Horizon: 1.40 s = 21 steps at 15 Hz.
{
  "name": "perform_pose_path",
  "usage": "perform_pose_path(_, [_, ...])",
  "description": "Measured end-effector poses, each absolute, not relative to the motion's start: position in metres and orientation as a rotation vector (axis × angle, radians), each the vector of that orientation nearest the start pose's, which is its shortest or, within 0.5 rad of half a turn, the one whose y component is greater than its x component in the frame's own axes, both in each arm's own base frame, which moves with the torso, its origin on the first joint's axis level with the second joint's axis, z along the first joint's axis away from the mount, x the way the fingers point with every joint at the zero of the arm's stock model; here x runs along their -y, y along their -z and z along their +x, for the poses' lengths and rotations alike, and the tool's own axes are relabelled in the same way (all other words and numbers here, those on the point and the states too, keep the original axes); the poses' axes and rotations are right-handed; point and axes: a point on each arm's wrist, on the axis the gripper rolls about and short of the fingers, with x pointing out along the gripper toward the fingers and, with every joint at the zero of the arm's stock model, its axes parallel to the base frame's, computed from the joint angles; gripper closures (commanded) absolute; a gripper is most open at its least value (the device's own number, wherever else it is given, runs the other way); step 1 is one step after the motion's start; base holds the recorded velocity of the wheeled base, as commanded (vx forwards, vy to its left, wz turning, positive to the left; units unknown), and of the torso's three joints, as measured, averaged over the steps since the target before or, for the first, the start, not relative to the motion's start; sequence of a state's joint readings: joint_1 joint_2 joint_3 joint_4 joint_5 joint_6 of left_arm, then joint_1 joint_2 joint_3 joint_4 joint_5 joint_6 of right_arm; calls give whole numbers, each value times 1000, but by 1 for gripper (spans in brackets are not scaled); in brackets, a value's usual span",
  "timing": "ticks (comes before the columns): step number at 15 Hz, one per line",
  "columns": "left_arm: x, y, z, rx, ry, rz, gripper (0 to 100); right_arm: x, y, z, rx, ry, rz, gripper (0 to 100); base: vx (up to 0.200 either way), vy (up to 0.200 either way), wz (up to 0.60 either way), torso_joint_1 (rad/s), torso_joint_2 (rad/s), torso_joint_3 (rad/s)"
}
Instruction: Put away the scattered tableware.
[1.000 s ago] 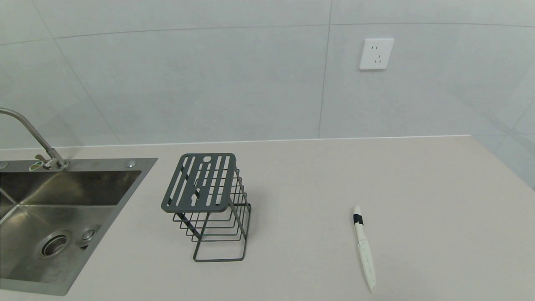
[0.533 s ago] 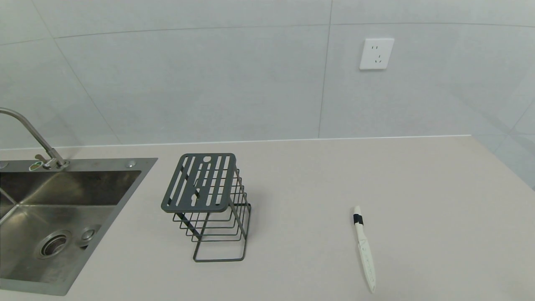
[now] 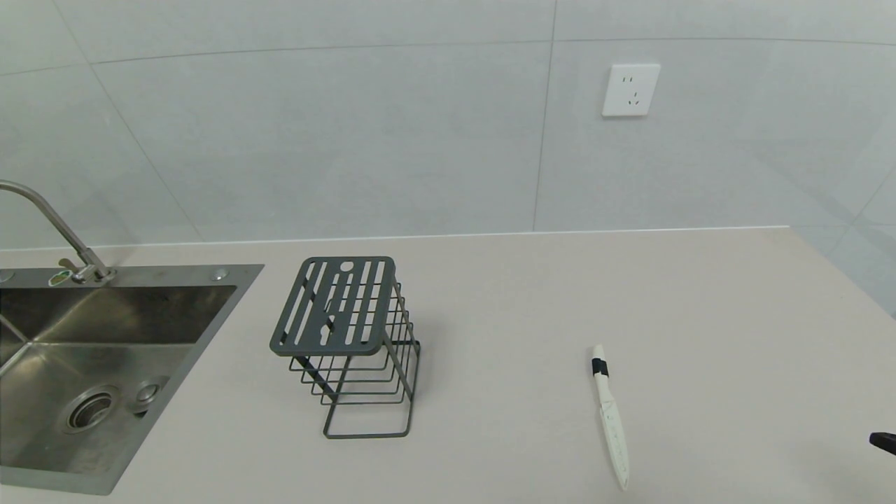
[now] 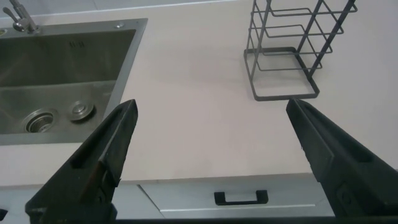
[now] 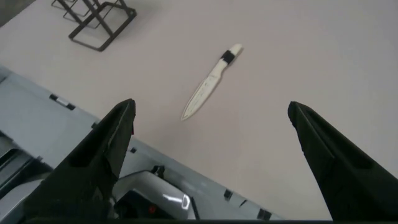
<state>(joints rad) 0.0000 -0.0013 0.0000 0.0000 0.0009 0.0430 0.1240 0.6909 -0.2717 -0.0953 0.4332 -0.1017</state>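
A white knife (image 3: 610, 414) with a black band on its handle lies flat on the beige counter (image 3: 700, 315), right of centre, blade pointing to the front edge. A dark wire knife rack (image 3: 343, 336) with a slotted top stands left of it. My right gripper (image 5: 210, 107) is open and hangs above the counter's front edge, with the knife (image 5: 210, 84) lying farther off between its fingers. One dark fingertip (image 3: 883, 441) of it shows at the head view's right edge. My left gripper (image 4: 211, 107) is open and holds nothing, above the front edge between the sink (image 4: 62, 74) and the rack (image 4: 283, 56).
A steel sink (image 3: 84, 364) with a faucet (image 3: 49, 224) is set into the counter at the left. A tiled wall with a white outlet (image 3: 630, 89) stands behind. Below the counter edge is a drawer handle (image 4: 241, 198).
A dark tip of my right gripper has come into the head view at the right edge. The knife and the rack have not moved.
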Motion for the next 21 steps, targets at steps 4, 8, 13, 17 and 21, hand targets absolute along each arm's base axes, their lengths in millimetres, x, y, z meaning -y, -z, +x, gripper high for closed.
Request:
perform_pose_path(4, [0, -75, -23, 1, -1, 43, 0, -23, -158, 84, -350, -600, -47, 0, 0, 0, 0, 0, 0, 0])
perform_pose_path(8, [0, -75, -23, 1, -1, 43, 0, -36, -150, 116, -400, -636, -68, 0, 0, 0, 0, 0, 0, 0])
perform_pose_path(13, [0, -75, -23, 1, -1, 43, 0, -61, -139, 135, -479, -655, -154, 0, 0, 0, 0, 0, 0, 0])
perform_pose_path(17, [0, -75, -23, 1, -1, 43, 0, -85, -140, 149, -505, -634, -222, 0, 0, 0, 0, 0, 0, 0])
perform_pose_path(21, [0, -76, -23, 1, 2, 47, 0, -105, -149, 175, -512, -580, -174, 0, 0, 0, 0, 0, 0, 0])
